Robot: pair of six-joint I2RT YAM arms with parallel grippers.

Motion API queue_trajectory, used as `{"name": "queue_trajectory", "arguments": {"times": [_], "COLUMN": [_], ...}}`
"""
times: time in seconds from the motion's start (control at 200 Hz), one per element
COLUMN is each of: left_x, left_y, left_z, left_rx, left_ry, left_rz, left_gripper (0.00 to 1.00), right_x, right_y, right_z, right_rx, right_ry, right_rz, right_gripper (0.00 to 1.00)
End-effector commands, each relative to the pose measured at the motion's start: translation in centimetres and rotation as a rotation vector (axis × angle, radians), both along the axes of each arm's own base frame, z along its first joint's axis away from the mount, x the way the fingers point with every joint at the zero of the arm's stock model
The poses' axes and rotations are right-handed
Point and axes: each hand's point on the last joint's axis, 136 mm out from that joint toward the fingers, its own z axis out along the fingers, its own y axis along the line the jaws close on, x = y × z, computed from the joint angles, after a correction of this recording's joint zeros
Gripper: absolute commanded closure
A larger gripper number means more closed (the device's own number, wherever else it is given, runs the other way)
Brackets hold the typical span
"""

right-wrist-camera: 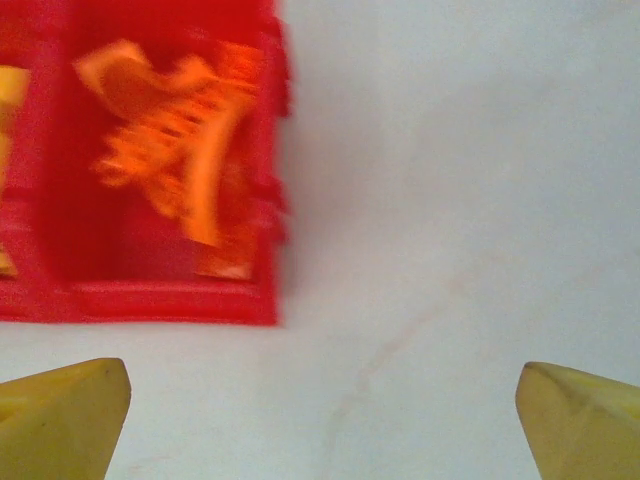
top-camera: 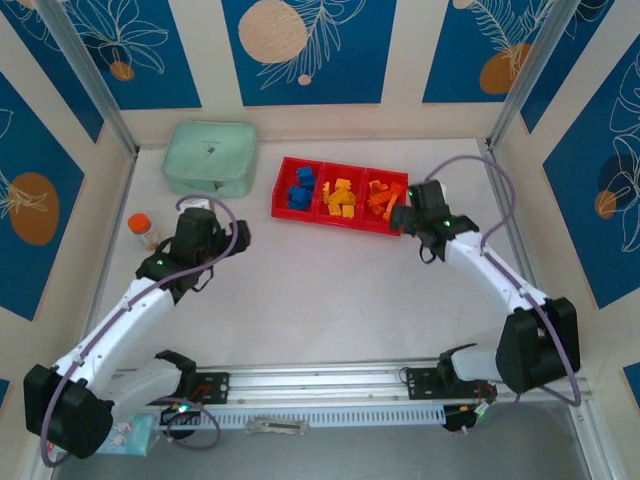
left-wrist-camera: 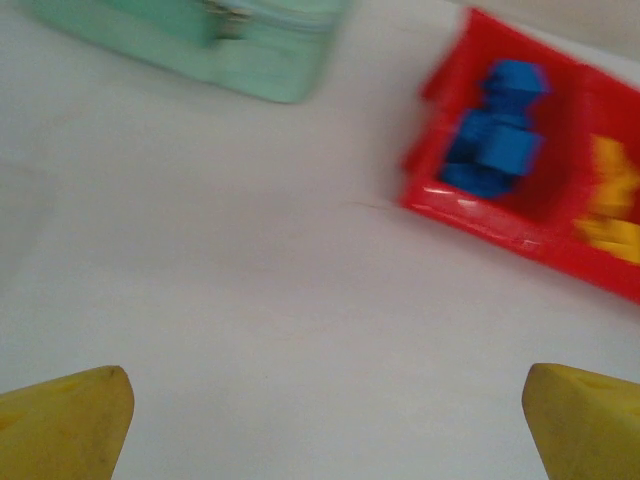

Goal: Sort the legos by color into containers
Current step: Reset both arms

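Note:
The red tray [top-camera: 280, 190] stands at the back middle of the table. Blue legos [top-camera: 301, 187] lie in its left compartment, yellow legos [top-camera: 340, 197] in the middle one, orange legos [top-camera: 379, 199] in the right one. My left gripper [top-camera: 228, 232] hovers over bare table, left of and nearer than the tray, open and empty. In the left wrist view the blue legos [left-wrist-camera: 498, 140] and the tray [left-wrist-camera: 470, 212] are blurred, up right. My right gripper [top-camera: 408, 215] is open and empty beside the tray's right end. The right wrist view has the orange legos [right-wrist-camera: 180, 140] in the tray [right-wrist-camera: 150, 300].
A mint-green zip case [top-camera: 210, 157] lies at the back left, also in the left wrist view [left-wrist-camera: 215, 40]. An orange-capped bottle [top-camera: 143, 229] stands near the left wall. Walls close in the table on three sides; a rail runs along the near edge.

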Motion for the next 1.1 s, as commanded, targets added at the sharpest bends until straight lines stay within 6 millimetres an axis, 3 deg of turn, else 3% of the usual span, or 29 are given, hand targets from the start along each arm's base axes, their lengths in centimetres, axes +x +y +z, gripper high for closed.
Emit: {"name": "queue_trajectory", "arguments": {"times": [0.0,0.075,0.17,0.29,0.53,0.615,0.69,0.74,1.09], "left_x": [-0.5,0.3,1.4,2.9,6.3,7.9,9.2,8.7,8.5], "left_y": [5.7,7.4,8.1,8.2,7.4,6.5,5.9,5.3,7.0], "left_z": [-2.0,-2.6,-4.0,-3.7,-6.0,-6.7,-8.8,-9.0,-9.0], "left_rx": [0.252,0.341,0.405,0.4,0.374,0.382,0.341,0.332,0.352], "left_ry": [0.02,-0.042,-0.136,-0.236,-0.386,-0.373,-0.345,-0.374,-0.363], "left_rz": [0.124,0.157,0.134,0.101,0.01,-0.061,-0.117,-0.156,-0.054], "left_gripper": [0.01,0.01,0.01,0.01,0.01,0.01,0.01,0.01,0.01], "right_x": [-0.6,-1.1,-1.0,0.4,4.2,4.8,4.6,4.7,5.0], "right_y": [-4.1,-5.9,-6.9,-5.6,-3.4,-2.8,-2.1,-2.1,-1.6], "right_z": [-0.4,-1.4,-3.1,-4.8,-2.7,-4.3,-5.0,-5.6,-5.4], "right_rx": [-0.088,-0.094,-0.044,0.039,0.068,0.099,0.092,0.096,0.072], "right_ry": [-0.11,-0.163,-0.236,-0.292,-0.492,-0.474,-0.521,-0.447,-0.454], "right_rz": [-0.119,-0.148,-0.135,-0.027,0.18,0.222,0.259,0.26,0.276], "right_gripper": [0.01,0.01,0.01,0.01,0.01,0.01,0.01,0.01,0.01]}}
